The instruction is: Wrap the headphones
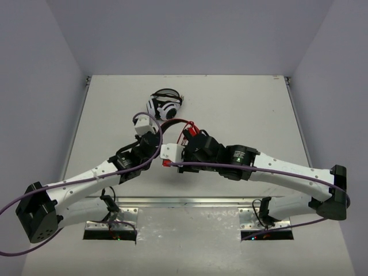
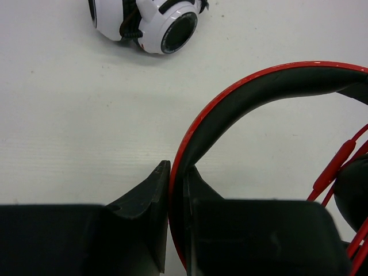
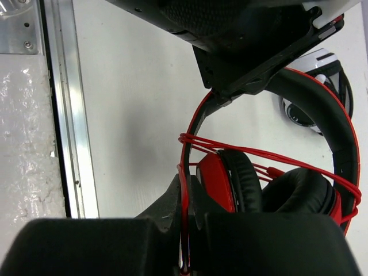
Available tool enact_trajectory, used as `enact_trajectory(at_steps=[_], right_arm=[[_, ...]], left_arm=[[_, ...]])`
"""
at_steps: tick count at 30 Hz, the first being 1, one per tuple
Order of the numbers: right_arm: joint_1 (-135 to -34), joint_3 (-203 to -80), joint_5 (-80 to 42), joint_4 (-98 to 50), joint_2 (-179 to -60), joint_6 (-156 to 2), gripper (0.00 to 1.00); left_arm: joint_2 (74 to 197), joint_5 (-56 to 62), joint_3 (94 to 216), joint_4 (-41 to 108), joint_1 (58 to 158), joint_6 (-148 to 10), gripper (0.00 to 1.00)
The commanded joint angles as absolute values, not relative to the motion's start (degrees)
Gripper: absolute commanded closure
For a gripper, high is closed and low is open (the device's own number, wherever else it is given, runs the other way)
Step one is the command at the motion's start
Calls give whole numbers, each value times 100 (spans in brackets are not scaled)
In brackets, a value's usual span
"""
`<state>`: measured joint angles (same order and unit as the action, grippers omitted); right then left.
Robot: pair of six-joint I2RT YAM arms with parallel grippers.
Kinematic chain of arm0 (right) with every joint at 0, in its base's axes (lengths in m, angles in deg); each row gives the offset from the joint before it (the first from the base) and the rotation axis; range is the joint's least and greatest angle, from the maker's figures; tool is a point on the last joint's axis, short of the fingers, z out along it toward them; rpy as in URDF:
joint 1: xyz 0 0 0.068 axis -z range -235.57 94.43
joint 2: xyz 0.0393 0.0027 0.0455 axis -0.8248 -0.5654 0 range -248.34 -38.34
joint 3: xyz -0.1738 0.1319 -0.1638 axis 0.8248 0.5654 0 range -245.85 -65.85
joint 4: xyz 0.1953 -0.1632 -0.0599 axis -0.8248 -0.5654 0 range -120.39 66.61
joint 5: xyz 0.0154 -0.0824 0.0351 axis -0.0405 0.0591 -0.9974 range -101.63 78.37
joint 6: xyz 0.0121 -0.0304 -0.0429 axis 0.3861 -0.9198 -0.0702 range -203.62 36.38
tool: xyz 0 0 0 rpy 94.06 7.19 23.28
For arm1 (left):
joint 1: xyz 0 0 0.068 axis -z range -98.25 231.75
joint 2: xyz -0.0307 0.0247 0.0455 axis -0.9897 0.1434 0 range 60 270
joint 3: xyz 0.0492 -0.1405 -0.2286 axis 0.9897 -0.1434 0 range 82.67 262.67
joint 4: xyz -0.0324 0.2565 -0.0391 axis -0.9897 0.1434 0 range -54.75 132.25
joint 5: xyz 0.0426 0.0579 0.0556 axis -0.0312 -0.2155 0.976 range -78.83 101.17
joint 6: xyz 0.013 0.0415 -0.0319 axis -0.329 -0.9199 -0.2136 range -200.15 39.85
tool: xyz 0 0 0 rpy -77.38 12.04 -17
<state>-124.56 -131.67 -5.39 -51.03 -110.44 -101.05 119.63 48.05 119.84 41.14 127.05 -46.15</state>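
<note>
the headphones (image 1: 188, 131) are mid-frame in the top view, between both arms and just below the white headphones (image 1: 164, 106). they have red shells, black pads, and a band (image 2: 241, 95) that is red outside and black inside. the left gripper (image 2: 175, 178) is clenched on the band. the right gripper (image 3: 185, 192) pinches a thin red line, probably the cord (image 3: 259, 154), whose strands cross the cups.

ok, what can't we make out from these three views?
Top: red headphones mostly hidden under the right arm.
Left wrist: white headphones cut by top edge; cord runs off right edge, end unseen.
Right wrist: red strand pinched in right fingers, cord or headband edge, can't tell; the fingers hide it.
</note>
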Motion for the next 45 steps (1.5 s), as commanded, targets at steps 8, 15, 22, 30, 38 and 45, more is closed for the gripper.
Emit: enact_trajectory(at_steps=[8, 15, 22, 30, 38, 45], right_arm=[[-12421, -13273, -1347, -4265, -11226, -9821, 99], [-12421, -13265, -1620, -3623, -11349, -9654, 99], [-12456, -13712, -1927, -3394, -11910, -9470, 99], [-12579, -14441, -1744, -3717, -12465, -9591, 99], [-12579, -15179, -1444, -4948, -12369, -10128, 99], [-12588, -15453, -1471, -5933, -12184, -10392, 99]], left_arm=[[12486, 5361, 13152, 5844, 12623, -2787, 100], [12460, 5537, 13496, 6294, 12474, -2091, 100], [12433, 5125, 13603, 6215, 11939, -1827, 100], [12416, 4764, 13480, 5943, 11612, -2037, 100], [11766, 4580, 12268, 4751, 11612, -2977, 100], [11721, 4254, 11415, 3755, 11656, -3866, 100]])
